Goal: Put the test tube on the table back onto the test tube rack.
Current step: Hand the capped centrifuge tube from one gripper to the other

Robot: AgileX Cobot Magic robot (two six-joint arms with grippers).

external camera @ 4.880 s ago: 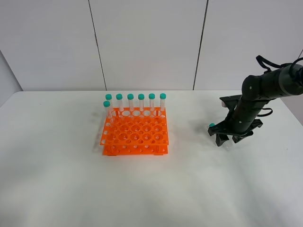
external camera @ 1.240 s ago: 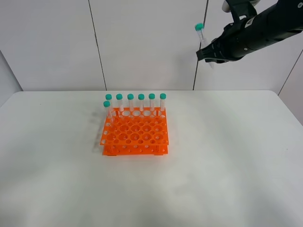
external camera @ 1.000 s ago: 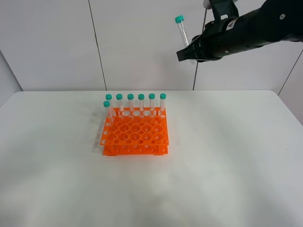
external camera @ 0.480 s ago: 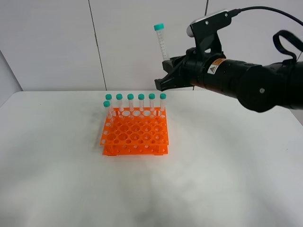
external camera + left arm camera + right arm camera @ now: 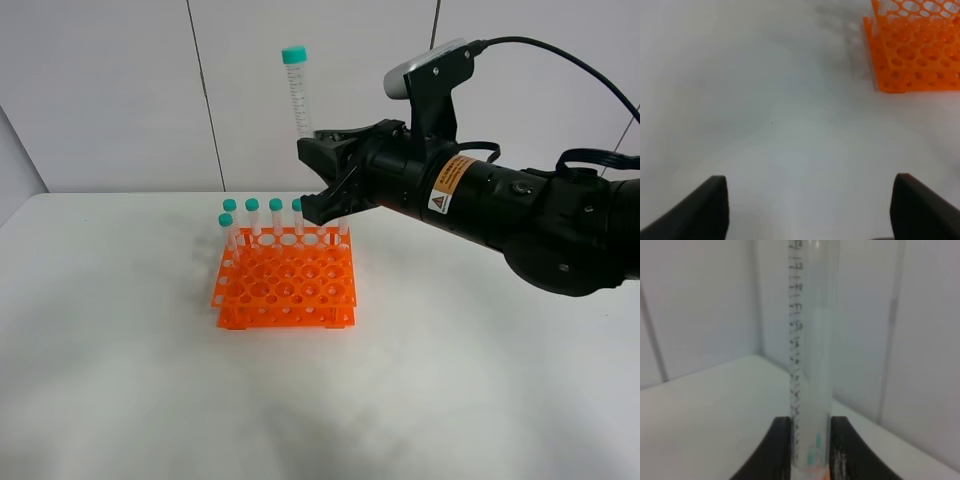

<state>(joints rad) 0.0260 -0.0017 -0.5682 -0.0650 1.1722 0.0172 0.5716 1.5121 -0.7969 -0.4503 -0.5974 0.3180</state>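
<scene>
My right gripper (image 5: pixel 320 172) is shut on the test tube (image 5: pixel 298 95). It holds the tube upright by its lower end, teal cap up, above the back right part of the orange test tube rack (image 5: pixel 285 282). In the right wrist view the clear graduated tube (image 5: pixel 810 340) stands between two black fingers (image 5: pixel 782 450). Several teal-capped tubes (image 5: pixel 252 212) stand in the rack's back row; the rightmost ones are hidden behind the gripper. My left gripper (image 5: pixel 810 210) is open and empty high over the white table (image 5: pixel 790 125), and the rack (image 5: pixel 915 50) lies ahead of it to one side.
The big black right arm (image 5: pixel 500 205) reaches across the table (image 5: pixel 450 380) from the right, over the rack's right side. A white panelled wall (image 5: pixel 110 90) stands behind the table. The left arm is out of the exterior view.
The right arm has carried the tube leftward and closer to the camera, from right of the rack to above its back right part. The tube now stands more upright.
</scene>
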